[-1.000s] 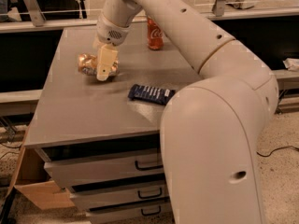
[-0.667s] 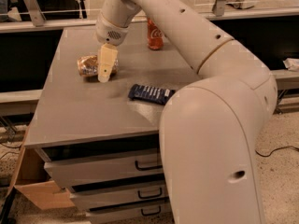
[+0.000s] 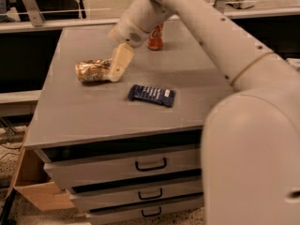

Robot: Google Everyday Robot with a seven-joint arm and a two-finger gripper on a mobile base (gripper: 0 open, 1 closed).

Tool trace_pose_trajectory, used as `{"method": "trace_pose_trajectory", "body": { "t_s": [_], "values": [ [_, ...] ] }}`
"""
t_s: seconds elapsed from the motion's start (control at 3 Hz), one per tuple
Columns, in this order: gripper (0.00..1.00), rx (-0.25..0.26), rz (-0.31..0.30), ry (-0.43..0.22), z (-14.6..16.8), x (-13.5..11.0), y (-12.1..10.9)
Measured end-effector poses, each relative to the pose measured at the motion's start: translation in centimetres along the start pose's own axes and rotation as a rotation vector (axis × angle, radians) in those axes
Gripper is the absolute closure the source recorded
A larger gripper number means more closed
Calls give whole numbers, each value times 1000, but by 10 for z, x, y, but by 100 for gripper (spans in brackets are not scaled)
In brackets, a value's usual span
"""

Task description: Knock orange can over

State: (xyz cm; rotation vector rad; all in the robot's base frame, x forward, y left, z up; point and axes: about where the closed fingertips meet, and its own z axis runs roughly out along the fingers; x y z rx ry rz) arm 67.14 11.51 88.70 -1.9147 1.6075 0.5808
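Observation:
The orange can [image 3: 92, 70], golden-orange and brown mottled, lies on its side on the left part of the grey cabinet top [image 3: 89, 116]. My gripper [image 3: 116, 70] hangs from the white arm reaching in from the right. Its cream finger [image 3: 119, 62] points down and rests against the can's right end.
A red-orange can with white script [image 3: 155, 36] stands upright at the back of the top, behind my wrist. A dark blue snack packet [image 3: 152, 94] lies near the middle. Drawers with black handles [image 3: 151, 164] face front. A cardboard box [image 3: 33, 184] sits on the floor at left.
The view has not shifted. The gripper stays at the can's right end, and the can lies on its side as before.

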Motion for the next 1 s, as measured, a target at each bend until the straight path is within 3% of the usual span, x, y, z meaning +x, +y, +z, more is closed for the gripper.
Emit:
{"method": "trace_pose_trajectory", "body": {
  "t_s": [0.33,0.67,1.0],
  "values": [
    [0,90,66,-152,-40,14,11],
    [0,241,121,-271,-111,44,20],
    [0,291,167,-264,-140,76,27]
  ]
}}
